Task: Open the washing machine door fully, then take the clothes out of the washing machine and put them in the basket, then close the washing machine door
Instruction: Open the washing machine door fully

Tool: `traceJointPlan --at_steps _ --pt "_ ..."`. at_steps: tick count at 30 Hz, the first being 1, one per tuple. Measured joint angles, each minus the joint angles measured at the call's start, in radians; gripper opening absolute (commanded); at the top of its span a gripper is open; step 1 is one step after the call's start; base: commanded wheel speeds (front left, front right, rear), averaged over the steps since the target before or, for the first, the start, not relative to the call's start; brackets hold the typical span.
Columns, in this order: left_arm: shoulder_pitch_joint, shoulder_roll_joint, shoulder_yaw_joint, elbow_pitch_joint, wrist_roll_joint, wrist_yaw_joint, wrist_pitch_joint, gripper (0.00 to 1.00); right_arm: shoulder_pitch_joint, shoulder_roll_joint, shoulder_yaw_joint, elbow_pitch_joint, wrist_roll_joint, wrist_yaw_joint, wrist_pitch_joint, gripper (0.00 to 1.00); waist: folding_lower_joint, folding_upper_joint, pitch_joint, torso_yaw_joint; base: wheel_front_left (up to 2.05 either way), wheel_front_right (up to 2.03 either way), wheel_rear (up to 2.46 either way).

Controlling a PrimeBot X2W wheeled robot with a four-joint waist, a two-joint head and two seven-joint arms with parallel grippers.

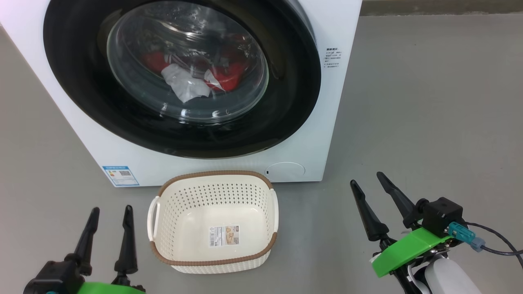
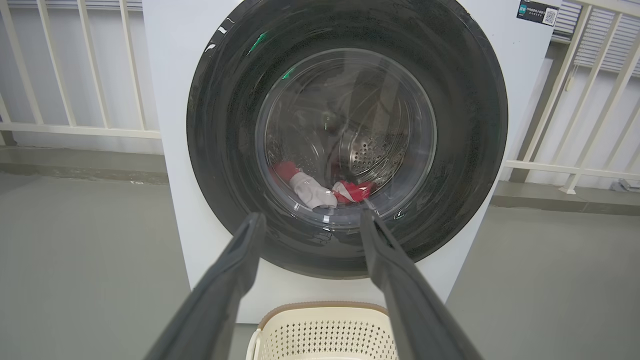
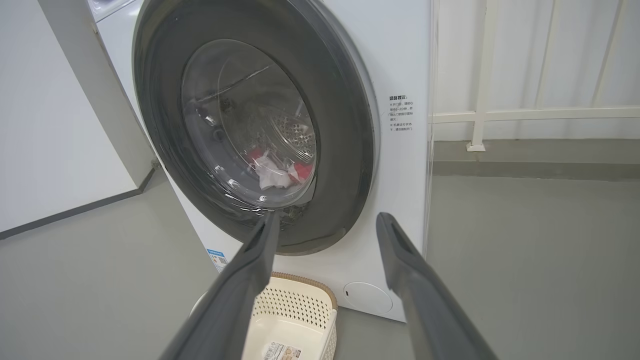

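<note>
left end effector (image 1: 112,208) and right end effector (image 1: 365,177) gape empty, flanking the basket (image 1: 212,174)

Black tapered fingers (image 1: 87,235); green wrist brackets (image 1: 404,249); grey cable (image 1: 502,252).

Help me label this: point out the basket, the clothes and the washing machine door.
the basket (image 1: 212,173), head view, rear brown rim
the clothes (image 1: 184,86), head view, white garment
the washing machine door (image 1: 294,96), head view, black rim
</note>
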Motion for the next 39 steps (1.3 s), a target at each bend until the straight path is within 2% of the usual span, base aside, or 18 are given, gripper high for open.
traceJointPlan --at_steps 32,39 --pt "0.000 0.004 -0.010 0.007 0.002 0.000 0.000 1.00 -0.002 0.000 -0.013 -0.001 0.004 0.000 0.000 1.00 0.0000 0.0000 0.018 0.010 0.00 0.00 0.00" --pt "-0.009 0.005 -0.012 0.017 0.000 0.000 0.000 1.00 -0.054 -0.001 -0.028 -0.002 0.004 0.000 0.000 1.00 0.0000 0.0000 0.039 0.017 0.00 0.00 0.00"
